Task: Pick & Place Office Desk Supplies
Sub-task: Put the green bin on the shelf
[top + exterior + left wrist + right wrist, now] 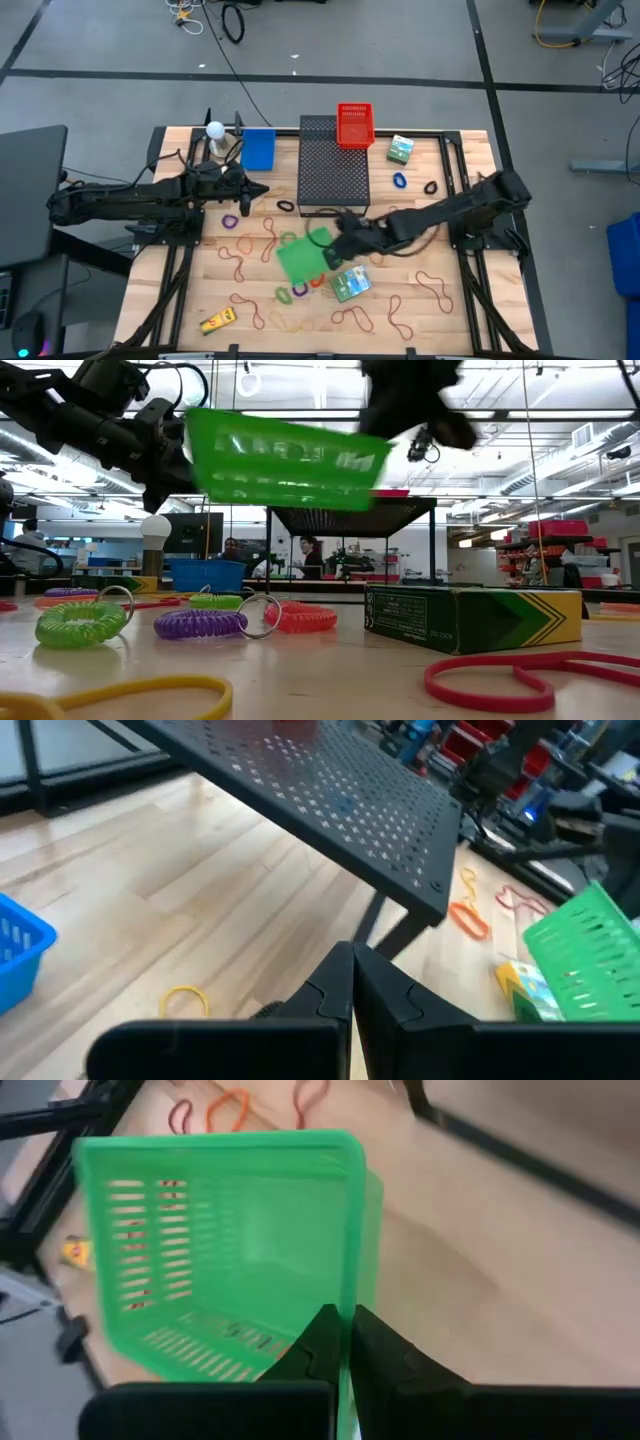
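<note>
My right gripper (338,240) is shut on a green slotted basket (300,258), which hangs in the air over the middle of the table (285,460). On the wood below lie thin red-brown and tan rubber bands (352,318), coiled rings in green (80,622), purple (200,623) and orange (300,617), a green printed box (350,285) and a small yellow item (218,320). A second green box (400,150) lies at the far right. My left gripper (245,195) is shut on nothing, left of the black mesh box (333,165). My right gripper pinches one side wall of the green basket at its rim (352,1295), near a corner, with one finger inside the basket and one outside. The fingers slant down from the table's right side. The basket is lifted clear of the table and tilted.
A red basket (354,125) sits on the black mesh box's far end. A blue basket (258,148) and a white bulb (215,130) stand at the far left. Blue and black rings (401,181) lie right of the mesh box. People show in the room behind.
</note>
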Available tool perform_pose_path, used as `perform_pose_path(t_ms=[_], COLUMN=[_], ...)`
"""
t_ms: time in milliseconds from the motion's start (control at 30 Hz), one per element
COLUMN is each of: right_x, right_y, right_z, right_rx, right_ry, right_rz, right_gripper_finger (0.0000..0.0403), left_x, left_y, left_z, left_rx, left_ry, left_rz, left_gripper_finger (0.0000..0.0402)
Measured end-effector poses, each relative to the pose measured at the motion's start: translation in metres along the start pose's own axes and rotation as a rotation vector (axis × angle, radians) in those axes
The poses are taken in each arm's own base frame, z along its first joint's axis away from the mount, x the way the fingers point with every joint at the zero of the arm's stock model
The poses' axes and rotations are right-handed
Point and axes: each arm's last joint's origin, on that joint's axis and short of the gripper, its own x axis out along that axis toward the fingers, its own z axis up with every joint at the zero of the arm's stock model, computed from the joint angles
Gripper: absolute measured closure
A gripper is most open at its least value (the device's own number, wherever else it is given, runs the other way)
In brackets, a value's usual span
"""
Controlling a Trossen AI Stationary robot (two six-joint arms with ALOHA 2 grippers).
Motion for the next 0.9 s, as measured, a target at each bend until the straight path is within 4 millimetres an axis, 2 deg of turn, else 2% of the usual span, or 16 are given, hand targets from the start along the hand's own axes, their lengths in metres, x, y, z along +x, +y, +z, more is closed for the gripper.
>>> perform_pose_path(t_ms=[200, 433, 567, 700, 800, 900], right_x=[0.050, 0.084, 0.093, 0.094, 0.089, 0.073], right_y=[0.017, 0.025, 0.023, 0.022, 0.022, 0.025], right_z=[0.025, 0.023, 0.021, 0.022, 0.025, 0.031], right_rx=[-0.098, -0.171, -0.169, -0.164, -0.155, -0.149], right_ry=[0.007, 0.062, 0.077, 0.072, 0.069, 0.036], right_rz=[-0.039, -0.042, -0.046, -0.048, -0.047, -0.038], right_gripper_finger=[0.0392, 0.0391, 0.0379, 0.0341, 0.0304, 0.0271], left_x=[0.000, 0.000, 0.000, 0.000, 0.000, -0.002], left_y=[0.001, 0.001, 0.000, -0.001, -0.002, -0.006], left_z=[-0.001, -0.003, -0.003, -0.006, -0.008, -0.007], left_rx=[0.037, 0.070, 0.061, 0.012, -0.006, 0.026], left_ry=[0.017, 0.031, 0.045, 0.092, 0.123, 0.132], left_rz=[0.003, 0.004, -0.034, -0.082, -0.118, -0.207], left_gripper_finger=[0.0394, 0.0394, 0.0394, 0.0390, 0.0388, 0.0396])
